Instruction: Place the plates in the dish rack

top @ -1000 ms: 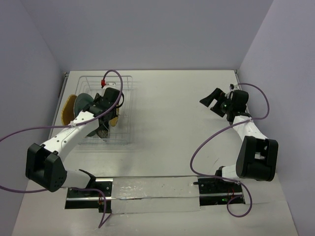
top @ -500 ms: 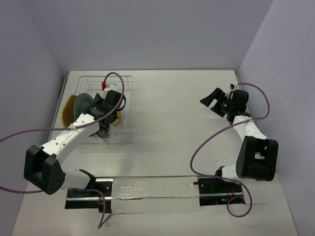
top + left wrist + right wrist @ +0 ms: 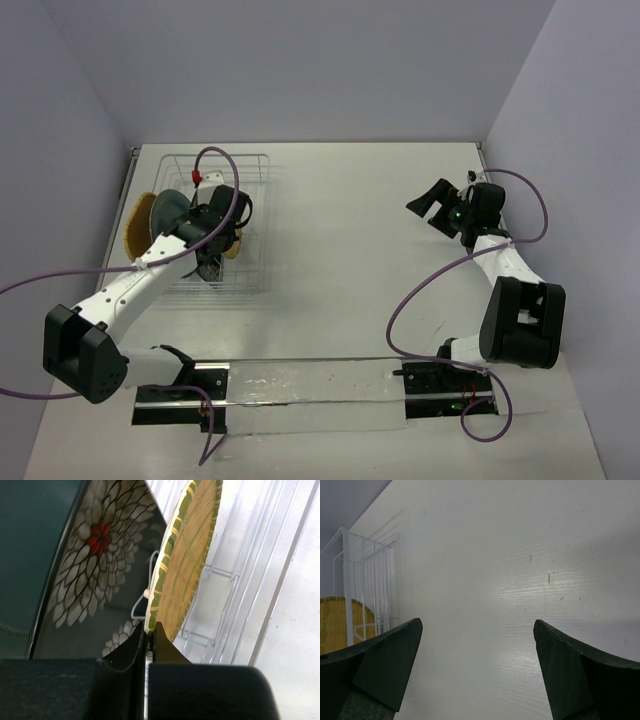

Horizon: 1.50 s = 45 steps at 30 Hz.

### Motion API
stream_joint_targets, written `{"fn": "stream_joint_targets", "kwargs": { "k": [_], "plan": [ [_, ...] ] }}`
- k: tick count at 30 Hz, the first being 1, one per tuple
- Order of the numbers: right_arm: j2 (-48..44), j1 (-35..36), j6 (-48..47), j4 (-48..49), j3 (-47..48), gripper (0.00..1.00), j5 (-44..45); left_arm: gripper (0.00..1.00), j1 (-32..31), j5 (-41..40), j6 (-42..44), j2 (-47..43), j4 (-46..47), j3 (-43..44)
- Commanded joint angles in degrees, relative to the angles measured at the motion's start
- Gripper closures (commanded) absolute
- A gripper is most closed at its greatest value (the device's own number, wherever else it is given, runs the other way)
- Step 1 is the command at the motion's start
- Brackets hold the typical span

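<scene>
Left gripper (image 3: 148, 628) pinched on a plate rim, right gripper (image 3: 477, 625) wide open and free.
Left arm (image 3: 140, 280): elbow low at the near left, forearm stretched up and to the right, wrist tipped down. Fingers (image 3: 129, 651) almost together, clamping the thin edge of the woven plate (image 3: 187, 565) from above. Right arm (image 3: 505, 265): folded, elbow block close above its base, forearm reaching away toward the far right, wrist turned left. Jaws spread far apart, nothing between them.
</scene>
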Motion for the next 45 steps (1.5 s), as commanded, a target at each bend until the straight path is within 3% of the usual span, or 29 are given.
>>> {"fn": "stream_joint_targets", "kwargs": {
  "k": [1, 14, 15, 17, 18, 29, 31, 32, 33, 34, 36, 40, 45],
  "plan": [
    [-1.28, -0.16, 0.40, 1.04, 2.14, 0.00, -0.60, 1.00, -1.08, -1.22, -8.11, -1.44, -12.34, 1.88],
    [-1.32, -0.24, 0.40, 1.57, 1.69, 0.00, -0.69, 0.98, -3.28, -5.28, -12.79, -1.58, -22.54, 4.18],
    [-1.22, -0.19, 0.40, 1.57, 1.70, 0.00, -0.76, 0.92, -3.41, -5.27, -12.89, -1.40, -22.77, 4.25],
    [-1.29, -0.08, 0.22, 1.57, 1.60, 0.00, -0.50, 0.70, -4.11, -3.99, -13.82, -1.17, -24.61, 3.68],
    [-1.34, -0.13, 0.17, 1.57, 1.55, 0.00, -0.35, 0.67, -4.36, -3.48, -14.92, -1.12, -25.26, 2.73],
    [-0.95, -0.16, 0.36, 1.66, 1.44, 0.00, -1.01, 0.53, -6.73, -4.52, -22.31, -1.43, -32.57, 4.34],
    [-1.70, -0.16, 0.04, 1.66, 1.34, 0.00, -0.96, 0.45, -7.34, -4.95, -22.56, -2.61, -33.05, 5.65],
    [-2.45, -0.16, -0.14, 1.74, 1.26, 0.00, -0.95, 0.34, -7.53, -5.20, -22.55, -3.87, -32.94, 7.38],
    [-2.81, -0.16, -0.33, 1.74, 1.24, 0.00, -0.84, 0.32, -7.79, -5.43, -22.37, -4.73, -32.48, 8.31],
    [-3.37, -0.16, -0.75, 1.74, 0.99, 0.00, -0.42, 0.14, -8.12, -5.17, -20.82, -5.53, -30.34, 10.00],
    [-4.83, -0.07, -1.12, 1.74, 0.80, 0.00, -0.08, 0.01, -8.31, -4.84, -18.45, -8.50, -26.74, 11.60],
    [-7.43, -0.07, -2.21, 1.74, 0.22, 0.00, 0.43, 0.01, -8.56, -4.22, -9.38, -13.84, -11.72, 13.21],
    [-12.96, 0.20, -4.29, -1.63, 0.02, 0.00, 8.90, 0.01, -8.18, -3.84, 10.06, -19.75, 23.45, 2.37]
  ]
}}
